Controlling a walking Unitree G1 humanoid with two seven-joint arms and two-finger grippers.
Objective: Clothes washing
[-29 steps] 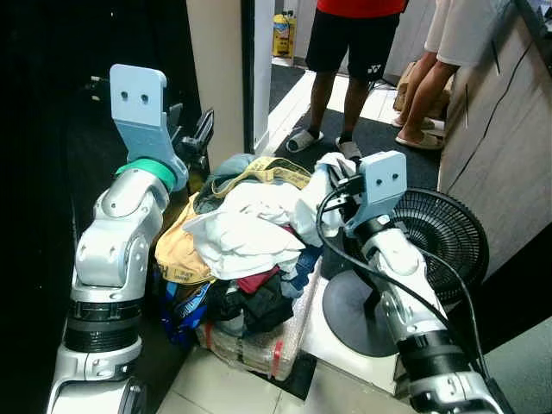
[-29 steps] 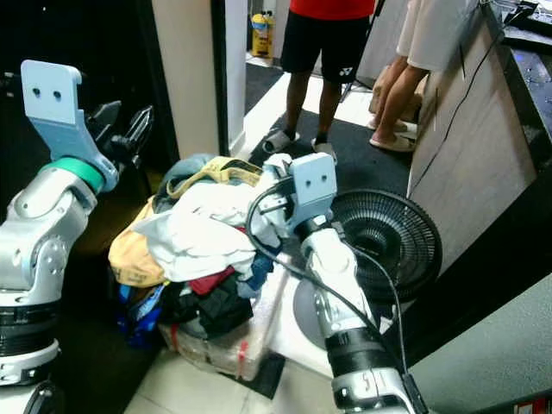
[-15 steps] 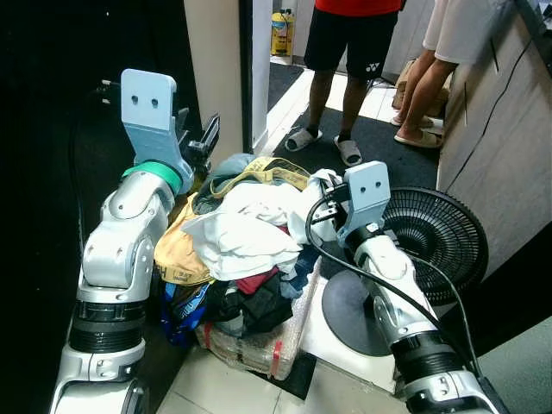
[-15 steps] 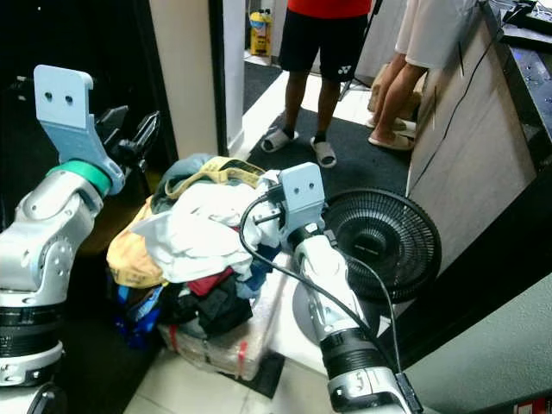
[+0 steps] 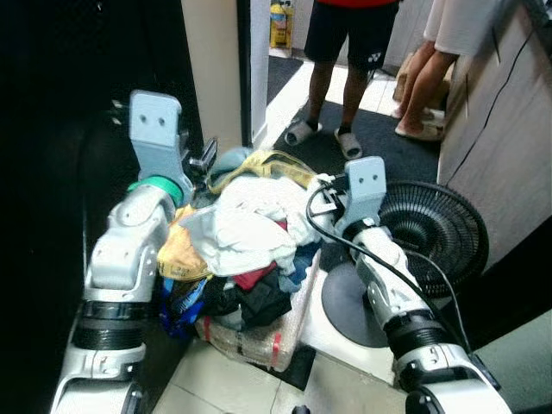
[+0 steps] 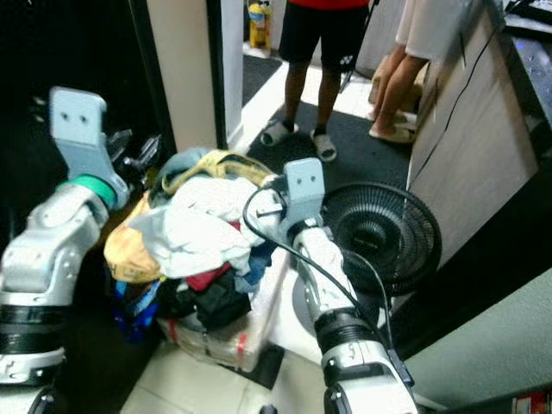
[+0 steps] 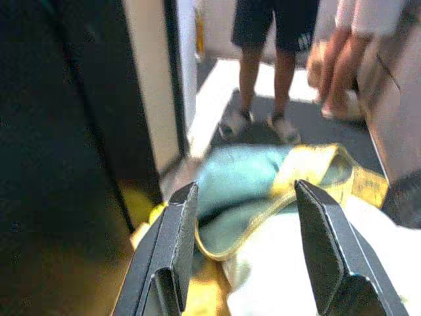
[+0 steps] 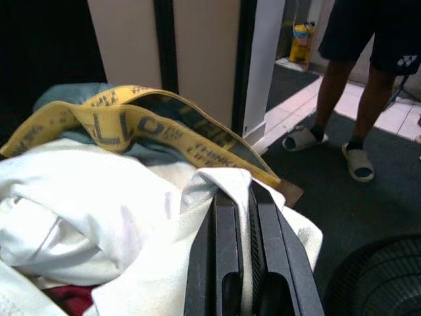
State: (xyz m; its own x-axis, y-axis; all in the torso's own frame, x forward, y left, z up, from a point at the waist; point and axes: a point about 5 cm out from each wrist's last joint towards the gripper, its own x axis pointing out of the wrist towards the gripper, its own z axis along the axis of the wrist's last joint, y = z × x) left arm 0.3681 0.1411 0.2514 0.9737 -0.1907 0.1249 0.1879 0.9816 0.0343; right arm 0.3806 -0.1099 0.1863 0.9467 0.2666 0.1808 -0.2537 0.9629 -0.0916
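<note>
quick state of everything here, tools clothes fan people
left tool: open, over the teal garment at the pile's far left
right tool: shut on white garment
clothes pile: heaped high, spilling over its base
floor fan: tilted face up beside the pile, blades not discernible
two people: standing behind

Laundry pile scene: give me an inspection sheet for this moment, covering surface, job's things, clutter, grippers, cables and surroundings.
Surface: tiled floor; dark mat further off.
Job's things: clothes pile heaped on a wrapped bundle; white garment on top, yellow strap and teal cloth behind.
Clutter: floor fan right of the pile; yellow bottle far back.
Grippers: left gripper open, at the pile's back-left edge; right gripper shut on white garment.
Cables: black cable along the right arm; a cord down the wooden panel.
Surroundings: two people's legs in sandals behind; dark area left.
</note>
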